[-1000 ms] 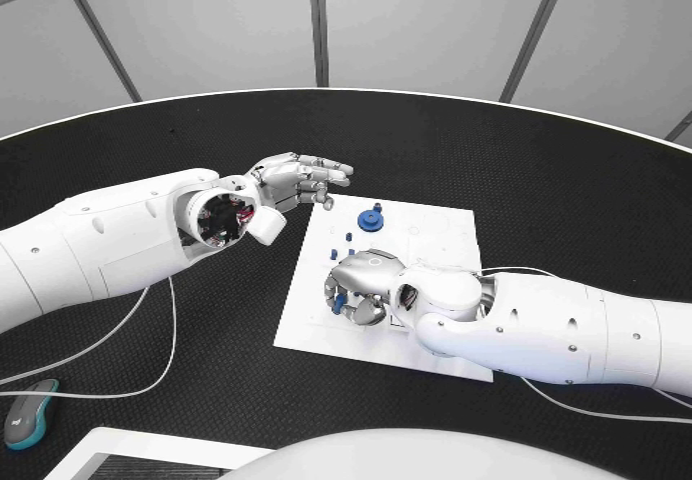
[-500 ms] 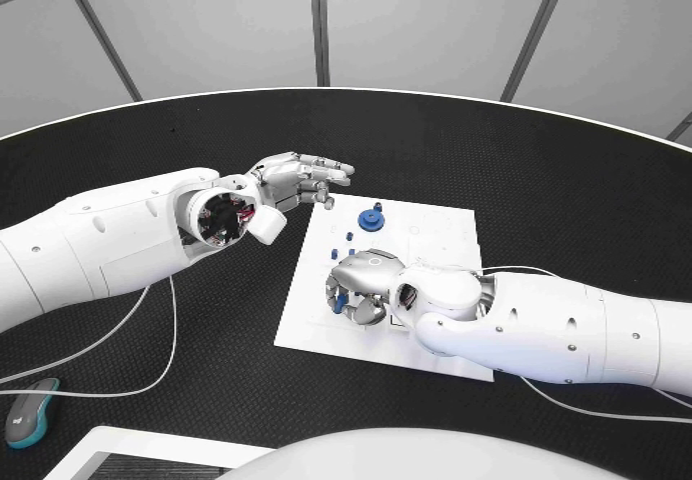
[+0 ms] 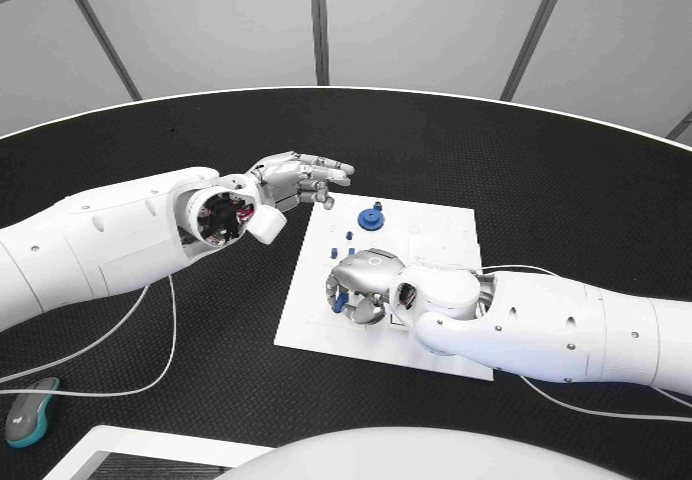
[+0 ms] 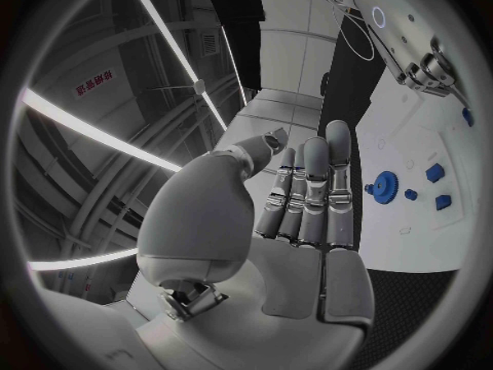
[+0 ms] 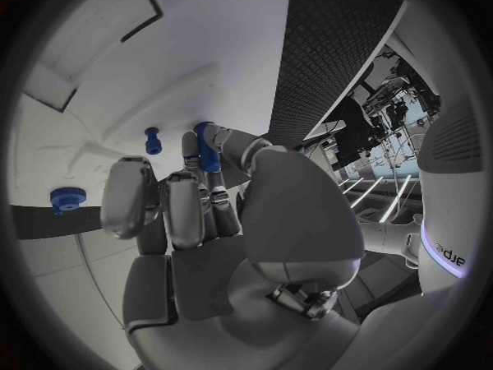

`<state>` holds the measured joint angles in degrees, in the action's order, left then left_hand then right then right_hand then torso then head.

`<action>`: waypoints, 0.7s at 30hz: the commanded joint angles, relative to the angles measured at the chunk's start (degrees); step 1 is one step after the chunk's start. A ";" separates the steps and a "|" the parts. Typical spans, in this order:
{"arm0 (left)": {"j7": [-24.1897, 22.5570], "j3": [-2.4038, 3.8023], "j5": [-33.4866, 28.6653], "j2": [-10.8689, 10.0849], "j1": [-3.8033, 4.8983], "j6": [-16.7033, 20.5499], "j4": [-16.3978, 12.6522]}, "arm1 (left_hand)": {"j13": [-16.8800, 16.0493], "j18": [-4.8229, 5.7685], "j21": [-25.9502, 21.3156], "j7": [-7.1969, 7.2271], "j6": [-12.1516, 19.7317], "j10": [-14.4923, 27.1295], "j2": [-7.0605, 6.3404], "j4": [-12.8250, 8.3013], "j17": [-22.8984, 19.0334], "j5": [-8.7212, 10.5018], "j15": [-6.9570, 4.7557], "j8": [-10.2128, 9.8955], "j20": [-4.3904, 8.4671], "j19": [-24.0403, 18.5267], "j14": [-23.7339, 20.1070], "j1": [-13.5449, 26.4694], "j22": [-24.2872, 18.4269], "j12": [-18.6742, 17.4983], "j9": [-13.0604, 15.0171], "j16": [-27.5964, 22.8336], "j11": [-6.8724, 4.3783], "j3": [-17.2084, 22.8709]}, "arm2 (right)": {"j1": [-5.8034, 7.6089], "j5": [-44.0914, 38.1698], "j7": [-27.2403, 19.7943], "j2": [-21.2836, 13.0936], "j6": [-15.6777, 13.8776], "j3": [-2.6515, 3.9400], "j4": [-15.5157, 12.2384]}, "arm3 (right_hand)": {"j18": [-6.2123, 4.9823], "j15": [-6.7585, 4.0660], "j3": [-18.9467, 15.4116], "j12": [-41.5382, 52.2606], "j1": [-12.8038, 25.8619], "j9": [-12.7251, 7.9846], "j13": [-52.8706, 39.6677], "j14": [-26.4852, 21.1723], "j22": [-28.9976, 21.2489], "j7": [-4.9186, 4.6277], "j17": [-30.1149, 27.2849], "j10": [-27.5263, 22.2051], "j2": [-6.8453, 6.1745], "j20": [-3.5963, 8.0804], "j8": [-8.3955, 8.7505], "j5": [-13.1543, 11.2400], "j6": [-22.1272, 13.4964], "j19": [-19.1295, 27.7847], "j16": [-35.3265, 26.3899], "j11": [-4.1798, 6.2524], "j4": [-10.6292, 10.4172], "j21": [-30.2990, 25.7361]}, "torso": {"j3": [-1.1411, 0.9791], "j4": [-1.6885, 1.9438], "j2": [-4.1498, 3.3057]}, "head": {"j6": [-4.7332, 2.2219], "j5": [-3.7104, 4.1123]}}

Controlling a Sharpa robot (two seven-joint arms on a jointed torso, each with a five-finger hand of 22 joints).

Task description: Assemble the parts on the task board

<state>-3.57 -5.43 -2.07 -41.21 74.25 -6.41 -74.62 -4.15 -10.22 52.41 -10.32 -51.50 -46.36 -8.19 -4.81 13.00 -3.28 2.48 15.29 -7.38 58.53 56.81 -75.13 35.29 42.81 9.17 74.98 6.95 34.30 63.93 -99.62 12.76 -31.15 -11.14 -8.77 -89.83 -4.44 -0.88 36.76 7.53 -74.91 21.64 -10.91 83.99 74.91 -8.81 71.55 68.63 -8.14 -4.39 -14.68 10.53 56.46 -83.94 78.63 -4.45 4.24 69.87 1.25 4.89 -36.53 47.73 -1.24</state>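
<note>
The right hand (image 3: 364, 285) rests low over the middle of the task board (image 3: 433, 225), fingers curled around one slim blue peg (image 5: 209, 148) that it pinches upright; in the head view a strip of the peg (image 3: 338, 300) shows at the hand's near side. The left hand (image 3: 296, 180) hangs above the black table (image 3: 476, 140) just off the board's far-left corner, holding nothing, its fingers straight and side by side with the thumb apart, as the left wrist view shows (image 4: 298, 205).

One task board lies on the table. Loose blue parts counted on it in the head view: one round gear-like knob (image 3: 372, 216) near the far edge, and a cluster of small pieces (image 3: 346, 238) between that knob and the right hand; the left wrist view separates three of these small pieces (image 4: 435, 173), with the knob (image 4: 386, 182) beside them. The right wrist view shows one more short peg (image 5: 153, 140) standing in the board just beyond the fingertips, and the knob (image 5: 68, 198) farther off.

Against the frames from a second and half a second ago, little differs: both hands keep their places, the right hand stays closed on its peg, and the parts on the board lie where they lay.
</note>
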 commanded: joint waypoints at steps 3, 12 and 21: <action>0.09 0.00 0.00 0.00 0.00 -0.08 -0.01 | -0.05 -0.41 -0.30 -0.24 0.06 0.22 0.41 0.26 -0.08 0.10 0.21 -0.25 -0.28 -0.07 -0.33 0.06 -0.09 -0.27 0.09 -0.20 0.05 -0.03 | 0.00 0.00 -0.26 0.00 -0.36 0.00 0.05 | 0.13 0.61 -0.51 -0.52 0.33 -0.24 0.11 2.21 1.32 -0.29 0.11 -1.13 -0.61 -0.56 0.70 0.23 -0.92 -0.48 0.10 -0.36 -0.14 -0.25 | 0.02 0.01 0.01 | 0.00 -0.01; 0.28 0.00 0.00 -0.03 0.00 -0.24 -0.03 | -0.05 -0.40 -0.34 -0.27 0.12 0.27 0.40 0.34 -0.08 0.10 0.23 -0.32 -0.29 -0.06 -0.34 0.14 -0.13 -0.29 0.08 -0.20 0.07 -0.09 | 0.00 0.00 -0.44 -0.04 -0.22 0.00 0.16 | -0.08 0.82 -0.78 -1.02 1.18 -0.73 0.15 2.03 0.76 -0.05 -0.41 -2.79 -1.39 -0.85 1.94 0.22 -2.65 -0.19 -0.22 -0.54 -0.45 -1.19 | 0.05 0.02 0.00 | 0.06 -0.03; 0.33 0.00 0.00 -0.03 0.01 -0.25 0.03 | -0.05 -0.40 -0.34 -0.27 0.12 0.27 0.40 0.34 -0.08 0.10 0.23 -0.32 -0.29 -0.06 -0.34 0.14 -0.13 -0.29 0.08 -0.20 0.07 -0.09 | 0.01 0.00 -0.58 -0.10 0.20 0.00 0.15 | -0.28 0.91 -0.77 -1.42 1.56 -0.80 0.34 1.82 0.13 0.01 -1.02 -3.91 -1.68 -0.96 2.19 0.20 -2.93 0.12 -0.65 -0.67 -0.63 -2.20 | 0.03 0.01 0.01 | 0.11 -0.05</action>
<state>-3.24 -5.43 -2.07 -41.25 74.26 -6.66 -74.60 -4.15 -10.22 52.41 -10.32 -51.50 -46.37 -8.19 -4.82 13.00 -3.28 2.48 15.30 -7.38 58.54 56.81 -75.13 35.22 42.81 9.17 74.99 6.95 34.31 63.93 -99.62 12.19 -31.23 -10.94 -8.77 -89.65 -4.44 -0.51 36.30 6.43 -73.57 20.89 -10.65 84.03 74.91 -8.79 70.57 65.16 -9.37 -5.03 -12.76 10.53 54.02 -83.72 78.32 -5.25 3.78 67.99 1.30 4.89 -36.51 47.80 -1.26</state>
